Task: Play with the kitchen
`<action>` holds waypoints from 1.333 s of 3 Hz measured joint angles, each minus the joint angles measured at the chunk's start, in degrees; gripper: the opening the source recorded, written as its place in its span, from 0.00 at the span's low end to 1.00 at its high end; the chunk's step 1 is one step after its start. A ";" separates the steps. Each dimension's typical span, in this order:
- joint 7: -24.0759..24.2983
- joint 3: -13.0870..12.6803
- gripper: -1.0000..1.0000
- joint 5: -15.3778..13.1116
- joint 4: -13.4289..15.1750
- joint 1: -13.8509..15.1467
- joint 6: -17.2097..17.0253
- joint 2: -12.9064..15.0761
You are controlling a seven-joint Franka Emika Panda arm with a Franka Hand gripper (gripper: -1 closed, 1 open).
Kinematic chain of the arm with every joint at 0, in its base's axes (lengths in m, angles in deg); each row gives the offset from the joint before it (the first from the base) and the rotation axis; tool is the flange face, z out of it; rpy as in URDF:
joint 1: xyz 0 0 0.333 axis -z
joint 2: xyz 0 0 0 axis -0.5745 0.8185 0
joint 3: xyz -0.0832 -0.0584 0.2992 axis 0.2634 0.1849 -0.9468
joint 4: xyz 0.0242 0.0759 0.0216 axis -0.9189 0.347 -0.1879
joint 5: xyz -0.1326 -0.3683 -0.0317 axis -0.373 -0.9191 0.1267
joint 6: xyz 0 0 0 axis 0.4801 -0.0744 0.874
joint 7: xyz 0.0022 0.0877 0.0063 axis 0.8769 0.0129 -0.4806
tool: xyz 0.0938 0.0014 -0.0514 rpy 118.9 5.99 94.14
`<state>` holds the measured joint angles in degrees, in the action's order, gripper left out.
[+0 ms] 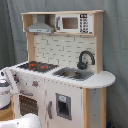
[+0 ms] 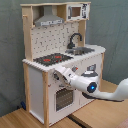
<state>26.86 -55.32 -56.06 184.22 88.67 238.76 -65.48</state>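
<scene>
The robot arm (image 2: 95, 86) crowds the kitchen (image 2: 60, 55) front by the oven door (image 2: 62, 97); the countertop above lies open.

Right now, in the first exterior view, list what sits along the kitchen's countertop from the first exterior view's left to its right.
Black-red hob → sink → black faucet → the bare rounded end of the countertop.
</scene>
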 joint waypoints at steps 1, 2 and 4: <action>0.33 -0.22 1.00 -0.07 2.84 -4.95 -0.11 -0.09; 0.38 -0.21 1.00 -0.07 6.79 -9.67 -0.26 -0.08; 6.75 0.79 1.00 -0.02 10.81 -15.20 -3.15 -0.20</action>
<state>33.61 -54.53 -56.09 195.03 73.46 235.61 -65.68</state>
